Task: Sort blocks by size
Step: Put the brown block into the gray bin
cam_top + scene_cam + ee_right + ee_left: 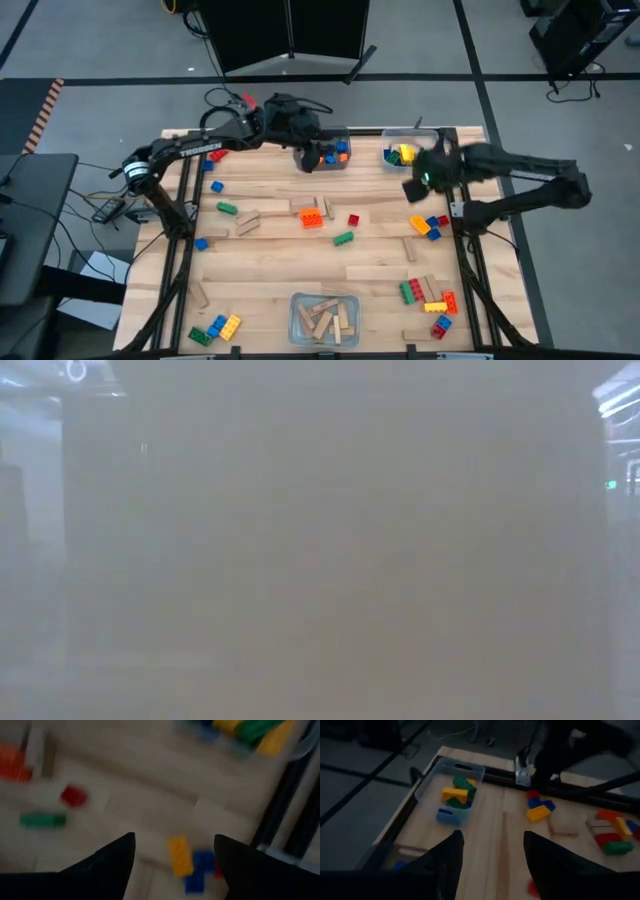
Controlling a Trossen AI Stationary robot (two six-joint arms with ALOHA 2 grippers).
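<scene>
Midway through the sort, the right gripper hangs with its fingers spread and nothing between them, near the table's right edge and just short of the clear bin of yellow and green bricks at the far edge. Below it on the wood lies a yellow brick touching a blue brick, but the next pick looks to be in the cluster at the near right; that move would call for a drop straight down and a clean close on one brick without dragging its neighbour. The left gripper, fingers likewise apart and empty, hovers over a second far bin holding blue and orange pieces. Loose blocks are scattered across the table: an orange brick, a green brick, a small red brick and a mixed cluster by the right rail. A near bin holds tan wooden blocks (the low camera shows only haze). The black rail runs close beside that cluster and could crowd the fingers.
</scene>
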